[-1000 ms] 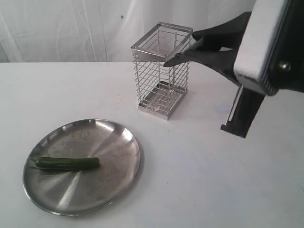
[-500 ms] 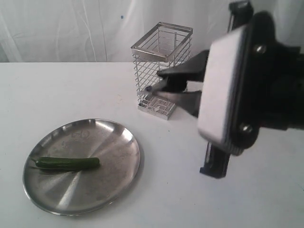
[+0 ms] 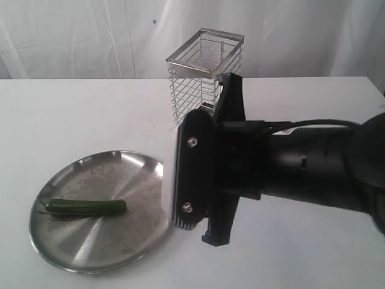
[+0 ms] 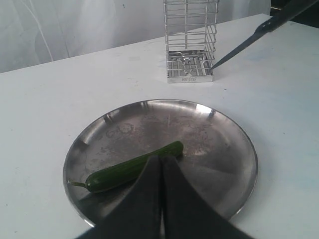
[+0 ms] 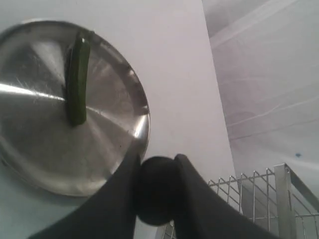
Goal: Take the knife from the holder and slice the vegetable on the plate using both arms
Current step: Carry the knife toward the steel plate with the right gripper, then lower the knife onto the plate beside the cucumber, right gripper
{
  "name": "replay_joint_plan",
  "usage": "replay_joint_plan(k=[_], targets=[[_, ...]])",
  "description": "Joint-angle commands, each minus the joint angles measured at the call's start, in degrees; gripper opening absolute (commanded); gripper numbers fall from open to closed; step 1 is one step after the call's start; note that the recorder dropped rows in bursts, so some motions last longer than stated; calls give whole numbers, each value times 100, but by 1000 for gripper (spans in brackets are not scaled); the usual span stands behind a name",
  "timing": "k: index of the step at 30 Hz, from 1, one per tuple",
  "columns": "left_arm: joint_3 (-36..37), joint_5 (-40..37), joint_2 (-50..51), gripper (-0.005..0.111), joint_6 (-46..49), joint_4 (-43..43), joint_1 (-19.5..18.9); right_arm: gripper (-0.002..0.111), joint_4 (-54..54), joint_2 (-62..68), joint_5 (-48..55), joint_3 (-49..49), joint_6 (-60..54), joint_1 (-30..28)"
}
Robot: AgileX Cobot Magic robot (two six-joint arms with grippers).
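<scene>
Between the holder (image 3: pixel 201 60) and the plate (image 3: pixel 120 174), the right arm (image 3: pixel 301 162) is swinging the knife (image 4: pixel 243 45) toward the cutting spot.

A second ago the right pincer (image 5: pixel 155 164) was working at the holder's rim. Now it is clamping the knife's black handle, and the arm is filling the middle of the exterior view with its wrist turned to face the plate. The blade is slanting in the air, its tip near the holder's base, and the wire basket is standing empty on the bench (image 3: pixel 72 114). So the pick-up looks finished and the carry is under way. The vegetable (image 3: pixel 87 206) is lying uncut on the plate. The left pincer (image 4: pixel 160 159) is hovering above it, pressed shut and gripping nothing.
</scene>
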State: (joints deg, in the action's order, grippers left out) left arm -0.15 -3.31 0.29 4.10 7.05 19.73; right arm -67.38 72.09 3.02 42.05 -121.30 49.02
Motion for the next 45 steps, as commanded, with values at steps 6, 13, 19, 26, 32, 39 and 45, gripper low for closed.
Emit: replay_joint_plan(k=[6, 13, 19, 26, 32, 39, 45], targets=[[15, 23, -29, 0, -24, 11, -25, 0, 474, 952, -635, 129, -150, 606], [15, 23, -29, 0, -24, 11, -25, 0, 719, 1432, -941, 284, -150, 915], [15, 23, -29, 0, -24, 11, -25, 0, 974, 1870, -1167, 326, -150, 1206], [15, 23, -29, 0, -24, 11, -25, 0, 1253, 2517, -1123, 326, -150, 1459], [15, 23, -29, 0, -24, 11, -25, 0, 889, 2673, -749, 326, 381, 1459], [15, 23, -29, 0, -24, 11, -25, 0, 761, 2676, -302, 326, 3230, 1459], [15, 23, -29, 0, -24, 11, -25, 0, 761, 2676, 251, 316, 3671, 1459]])
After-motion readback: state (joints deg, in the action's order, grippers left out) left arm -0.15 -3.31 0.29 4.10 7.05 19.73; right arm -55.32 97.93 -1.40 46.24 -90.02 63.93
